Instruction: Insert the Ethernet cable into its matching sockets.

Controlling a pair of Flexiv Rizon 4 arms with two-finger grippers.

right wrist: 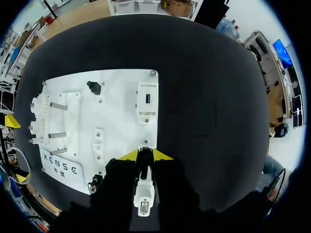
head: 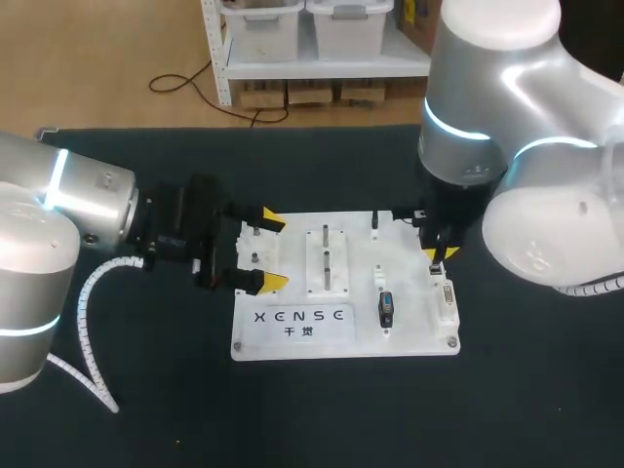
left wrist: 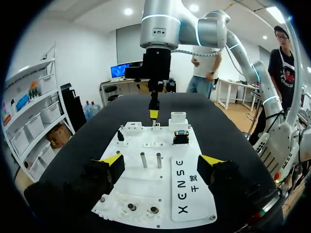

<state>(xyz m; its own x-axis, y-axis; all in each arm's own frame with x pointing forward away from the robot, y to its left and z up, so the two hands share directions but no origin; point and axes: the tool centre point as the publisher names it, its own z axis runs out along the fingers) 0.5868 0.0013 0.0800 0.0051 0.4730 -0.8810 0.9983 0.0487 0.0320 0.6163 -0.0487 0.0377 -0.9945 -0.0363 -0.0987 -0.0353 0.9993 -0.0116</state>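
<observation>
Ethernet cable: cannot be picked out for certain in any view.

Head view: left claw [head: 274, 252] spread wide and holding nothing, one end of the white board [head: 414, 331] under it; right claw [head: 439, 255] low over the opposite end, grip impossible to tell; white socket block [head: 448, 297] just beside that claw.

Left wrist view: two pegs [left wrist: 144, 160] upright ahead of the left claw [left wrist: 160, 162], right claw [left wrist: 153, 114] well beyond them.

Right wrist view: white socket block [right wrist: 144, 196] under the right claw [right wrist: 145, 156], blue-ported block [right wrist: 147, 102] ahead of it.

The white board [head: 409, 336] carries a line of black printed letters with two characters beneath.
</observation>
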